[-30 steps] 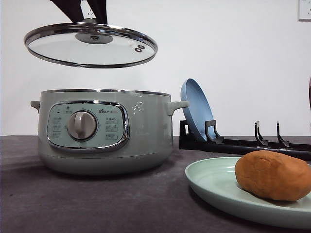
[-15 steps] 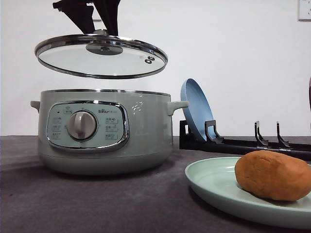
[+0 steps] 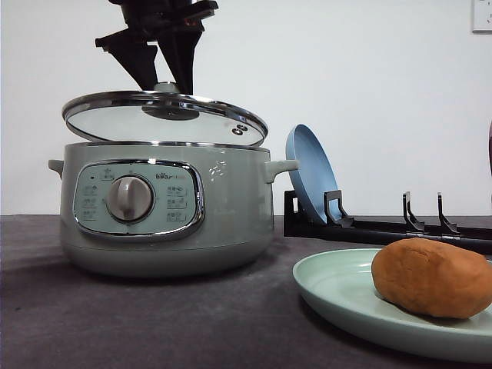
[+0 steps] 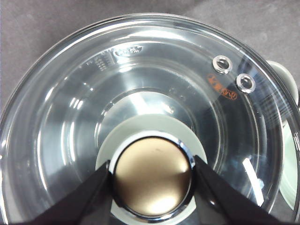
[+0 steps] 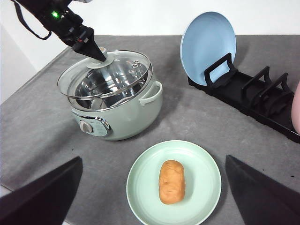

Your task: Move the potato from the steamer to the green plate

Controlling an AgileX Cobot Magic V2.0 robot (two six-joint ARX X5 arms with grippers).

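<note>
left gripper [image 4: 152,180] clamped on lid knob [image 4: 153,178] | lid [image 3: 165,119] just above steamer [image 3: 165,207]

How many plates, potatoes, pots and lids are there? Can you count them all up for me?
Plates: 3, the green plate and the blue and pink plates standing in the black rack
Potatoes: 1, the potato on the green plate
Pots: 1, the steamer
Lids: 1, the glass lid held by the left gripper
Total: 6

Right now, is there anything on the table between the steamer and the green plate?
No. In the right wrist view only bare grey cloth lies between the steamer and the green plate. The front view shows the same gap.
</note>
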